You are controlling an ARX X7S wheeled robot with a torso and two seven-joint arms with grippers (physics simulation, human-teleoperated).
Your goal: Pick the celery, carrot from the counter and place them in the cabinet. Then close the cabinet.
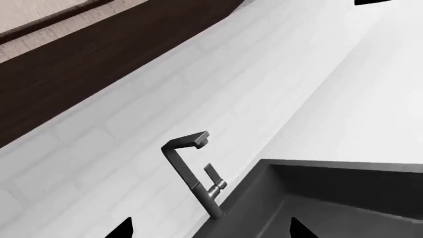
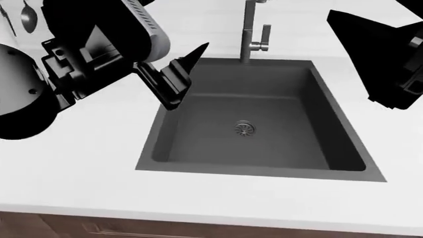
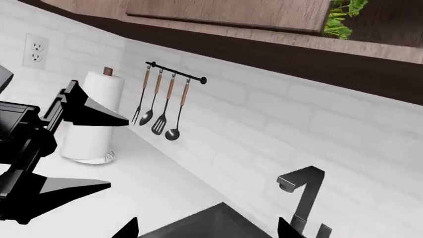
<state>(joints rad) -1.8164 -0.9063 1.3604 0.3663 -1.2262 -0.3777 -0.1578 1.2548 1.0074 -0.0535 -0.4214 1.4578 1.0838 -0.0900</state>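
Green leafy tops of the celery (image 3: pixel 341 16) show in the dark opening of the wooden upper cabinet (image 3: pixel 225 11) in the right wrist view. The carrot is out of view. The white counter (image 2: pixel 73 168) holds a dark grey sink (image 2: pixel 198 144). My left gripper (image 2: pixel 187 75) is open and empty, held over the sink's left rim. In the left wrist view its fingertips (image 1: pixel 124 229) stand wide apart with nothing between them. My right gripper (image 3: pixel 206 229) is open and empty, raised at the right of the sink; its arm (image 2: pixel 390 54) shows in the head view.
A grey faucet (image 2: pixel 251 29) stands behind the sink, also in the left wrist view (image 1: pixel 195 171). A paper towel roll (image 3: pixel 92 119), a rail of hanging utensils (image 3: pixel 162 106) and an outlet (image 3: pixel 35 51) are along the white tiled backsplash. My left gripper also shows in the right wrist view (image 3: pixel 63 148).
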